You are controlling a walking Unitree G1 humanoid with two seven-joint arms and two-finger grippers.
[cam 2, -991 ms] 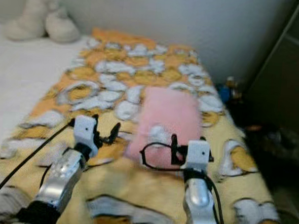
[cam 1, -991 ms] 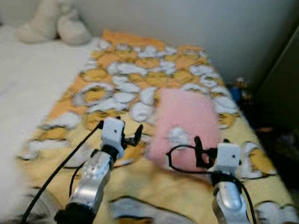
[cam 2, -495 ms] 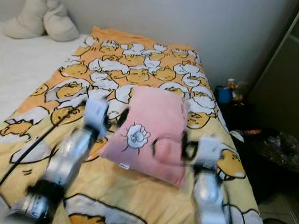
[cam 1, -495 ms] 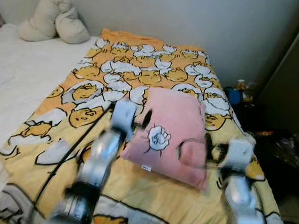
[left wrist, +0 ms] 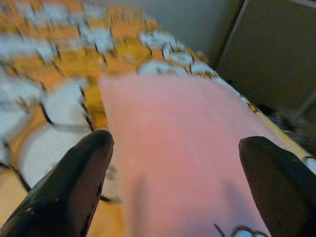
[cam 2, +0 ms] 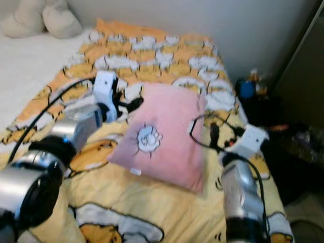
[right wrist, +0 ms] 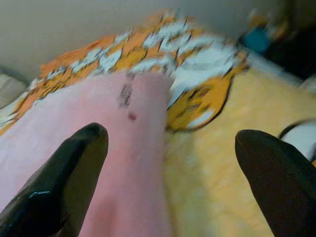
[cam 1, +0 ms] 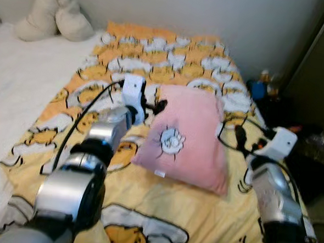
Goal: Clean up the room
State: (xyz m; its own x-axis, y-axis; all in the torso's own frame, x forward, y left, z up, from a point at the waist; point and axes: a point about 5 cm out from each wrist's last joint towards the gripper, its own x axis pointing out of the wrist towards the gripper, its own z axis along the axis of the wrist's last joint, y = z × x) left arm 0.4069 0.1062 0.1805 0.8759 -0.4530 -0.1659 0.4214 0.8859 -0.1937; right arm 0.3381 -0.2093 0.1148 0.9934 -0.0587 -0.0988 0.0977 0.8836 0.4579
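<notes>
Spread wide in both wrist views, my left gripper (left wrist: 173, 163) and right gripper (right wrist: 170, 165) flank the soft pink square pillow (cam 1: 188, 137), which from my head lies flat on the yellow cartoon-print blanket (cam 1: 145, 208).

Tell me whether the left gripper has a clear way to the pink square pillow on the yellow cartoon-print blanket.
Probably yes. The left gripper hovers open at the edge of the pink square pillow, which lies flat on the yellow cartoon-print blanket. Its wrist view shows the pillow straight ahead between the spread fingers, with nothing between them.
</notes>
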